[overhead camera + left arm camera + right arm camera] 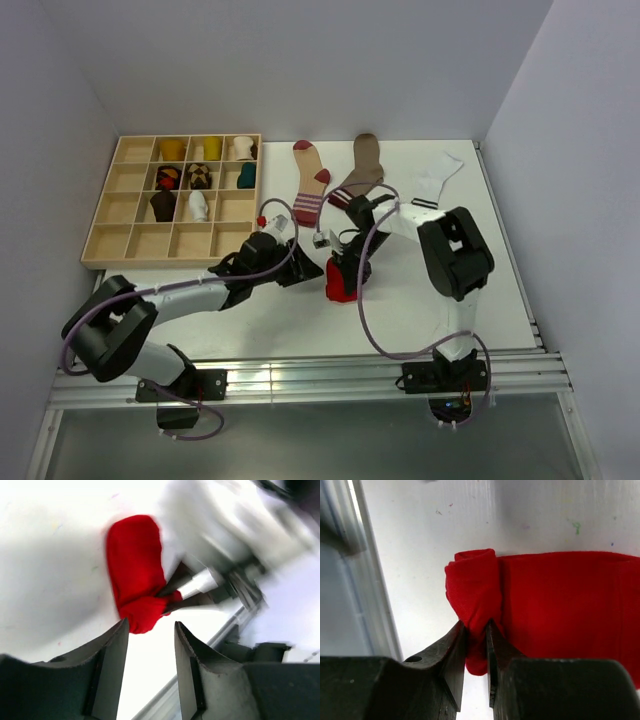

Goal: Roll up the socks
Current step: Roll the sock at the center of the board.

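Overhead view of a white table (430, 310) with two robot arms bolted at its near edge. Around the middle of the table, a red sock (338, 283) lying on the surface, one end curled into a small tight roll.

Right arm: up from its base at near right, elbow raised high, forearm reaching left, wrist bent down onto the sock. At its tip, the right gripper (476, 626), almost closed, pinching the rolled end of the red sock between its two black fingers (452, 650). Rest of the sock spread flat on the table beyond the roll.

Left arm: folded back on itself at near left, forearm stretched low over the table toward the right, ending just left of the sock. At its tip, the left gripper (151, 630), partly open and holding nothing, the red sock showing just beyond the gap between the fingers. Fingertips just beside the sock's end; not touching it.

Farther back, three more socks lying flat, side by side: a pale sock (308, 190) with red toe and heel, a brown sock (365, 165) with a striped cuff, and a white sock (437, 178). At far left, a wooden tray (170, 262) divided into compartments, several holding rolled socks (173, 148).
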